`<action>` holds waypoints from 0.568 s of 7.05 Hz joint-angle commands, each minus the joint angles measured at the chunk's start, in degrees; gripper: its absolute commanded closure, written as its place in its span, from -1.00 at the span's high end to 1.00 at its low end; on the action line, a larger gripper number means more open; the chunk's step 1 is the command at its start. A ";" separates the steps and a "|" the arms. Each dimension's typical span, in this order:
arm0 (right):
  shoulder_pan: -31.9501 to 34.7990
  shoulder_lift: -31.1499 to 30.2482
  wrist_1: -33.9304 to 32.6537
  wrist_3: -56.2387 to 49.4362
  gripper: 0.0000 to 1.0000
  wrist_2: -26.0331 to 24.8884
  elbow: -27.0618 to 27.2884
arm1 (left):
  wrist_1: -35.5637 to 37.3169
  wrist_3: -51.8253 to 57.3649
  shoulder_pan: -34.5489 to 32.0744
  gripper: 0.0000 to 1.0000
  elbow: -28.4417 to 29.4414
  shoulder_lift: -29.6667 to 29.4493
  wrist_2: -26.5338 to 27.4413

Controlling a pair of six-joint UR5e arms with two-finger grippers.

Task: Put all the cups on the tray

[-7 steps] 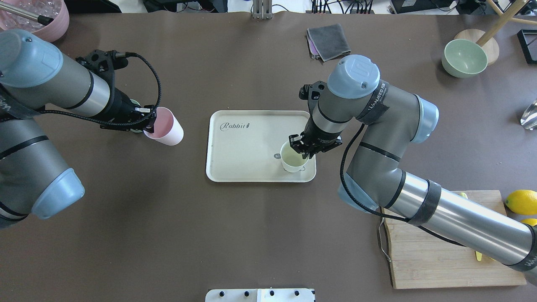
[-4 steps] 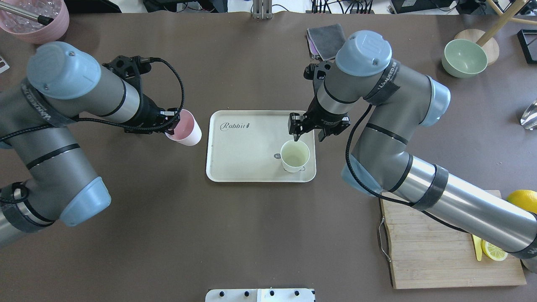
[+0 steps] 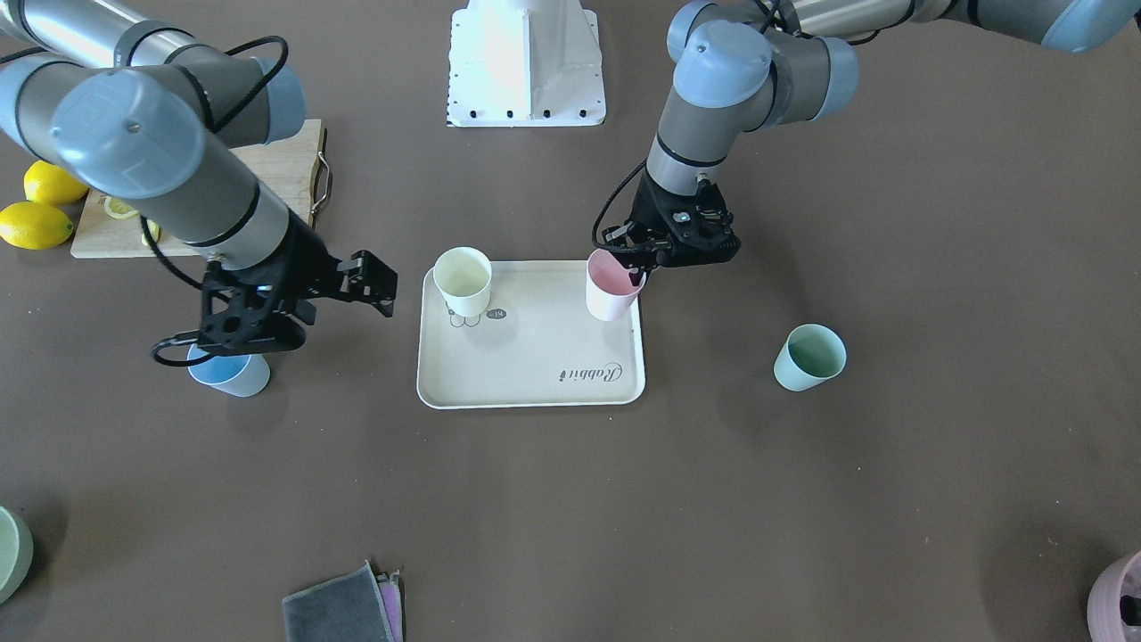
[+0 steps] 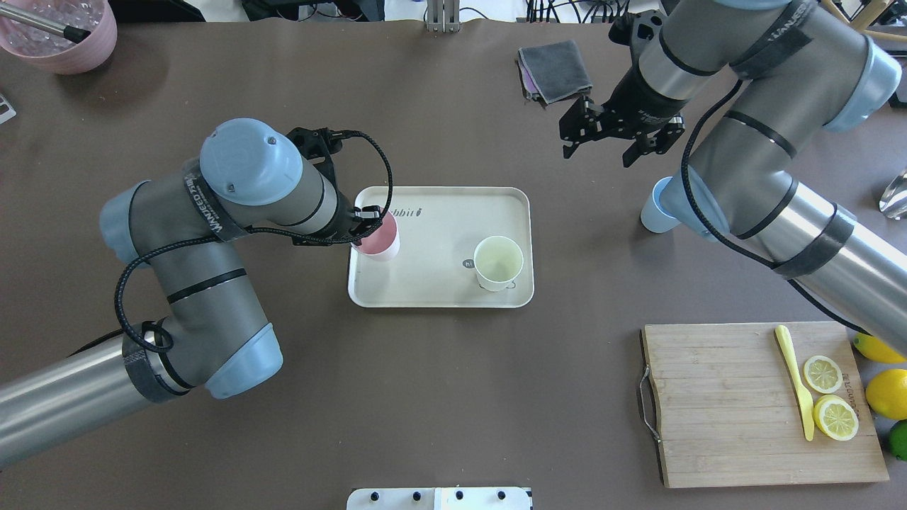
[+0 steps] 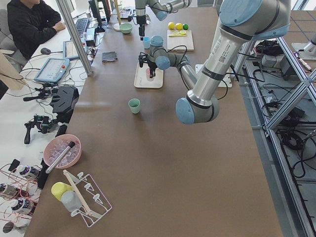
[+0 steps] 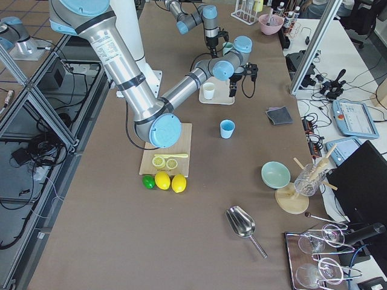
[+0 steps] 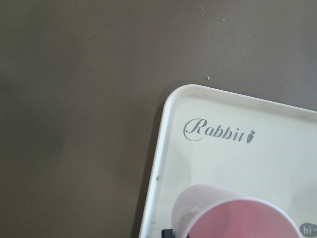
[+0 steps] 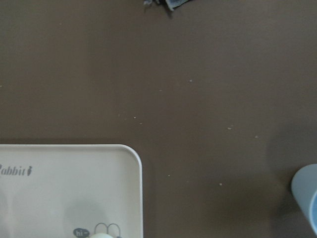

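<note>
The cream tray lies mid-table, also in the front view. The pale yellow cup stands upright on its right part. My left gripper is shut on the rim of the pink cup and holds it at the tray's left end; the left wrist view shows this cup over the tray. My right gripper is open and empty above the bare table, right of the tray. The light blue cup stands beside it, partly under the arm. The mint green cup stands left of the tray, hidden overhead by my left arm.
A bamboo cutting board with lemon slices and a yellow knife lies front right, with whole lemons beside it. A folded grey cloth lies at the back. A pink bowl stands at the back left corner.
My left arm has carried the pink cup rightward onto the tray's left end. My right gripper has let go of the yellow cup and moved back and right, toward the blue cup.
</note>
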 commanded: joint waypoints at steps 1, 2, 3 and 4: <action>3.63 -3.49 -4.59 -6.87 1.00 -0.07 -0.09 | 0.03 -0.12 1.18 -1.00 1.07 -0.26 0.19; 4.25 -4.38 -5.12 -8.11 1.00 -0.51 -0.18 | 0.11 -0.12 1.97 -1.00 0.98 -0.26 0.19; 3.82 -5.96 -5.04 -10.99 1.00 -2.25 -0.44 | 1.51 -0.12 2.50 -1.00 0.89 -0.35 0.19; 3.12 -7.97 -4.60 -14.59 1.00 -4.62 -1.06 | 2.04 -0.12 2.68 -1.00 0.55 -0.35 0.19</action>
